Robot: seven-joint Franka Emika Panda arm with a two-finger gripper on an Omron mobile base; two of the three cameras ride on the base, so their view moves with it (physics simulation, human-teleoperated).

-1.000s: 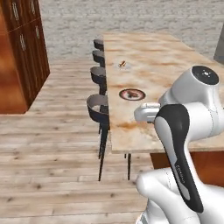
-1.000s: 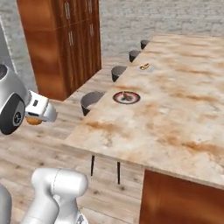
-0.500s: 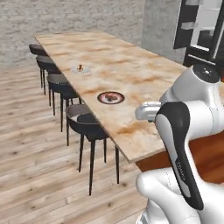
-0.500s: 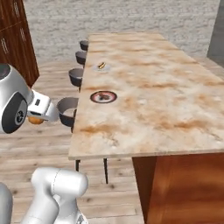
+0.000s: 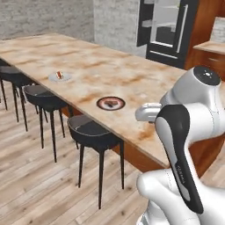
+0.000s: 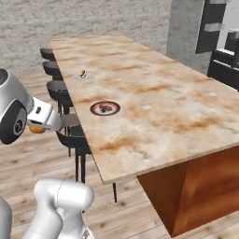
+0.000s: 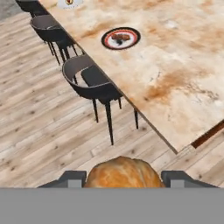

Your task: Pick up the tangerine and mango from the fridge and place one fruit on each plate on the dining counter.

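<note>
the gripper [image 7: 122, 178] pinches the tangerine [image 7: 124, 173] at the bottom centre of the hand view, a dark finger tip [image 7: 72, 177] pressed to each side of the orange fruit. in the right base view the fruit [image 6: 37, 127] peeks out at mid left, under the white arm. the dining counter [image 5: 132, 83] runs across the middle of the left base view, with a dark-rimmed plate [image 5: 110, 103] near its front edge and a pale plate [image 5: 60, 77] farther left (something small lies on it). dark stools [image 5: 91, 130] line the near side. the fridge [image 5: 167, 26] stands open at upper right.

dining counter [image 5: 132, 83], two plates [image 5: 110, 103], stools [image 5: 90, 129], fridge [image 5: 169, 28]
</note>
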